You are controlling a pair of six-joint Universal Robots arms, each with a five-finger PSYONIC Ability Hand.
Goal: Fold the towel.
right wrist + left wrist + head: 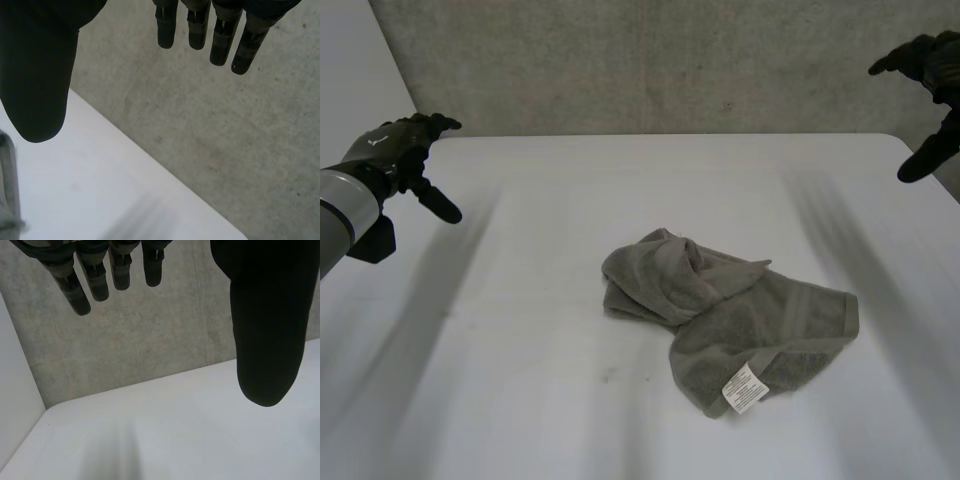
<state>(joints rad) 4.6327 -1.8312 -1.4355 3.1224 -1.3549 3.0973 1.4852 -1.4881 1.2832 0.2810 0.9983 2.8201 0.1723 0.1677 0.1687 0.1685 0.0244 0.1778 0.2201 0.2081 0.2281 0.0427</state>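
Nothing is folded yet: the towel [725,320] lies crumpled just right of the table's [520,350] middle, the left hand [395,150] and right hand [935,70] hover well apart from it, fingers straight and empty, so next they likely must spread it.

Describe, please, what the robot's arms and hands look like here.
The matte black left hand carries a small white mark on its back and ends a silver-grey cylindrical left arm with a black block beneath. The right hand is the same matte black. Up close, each has slim fingers with greyish bands and rounded tips, and a broad, smooth black thumb.
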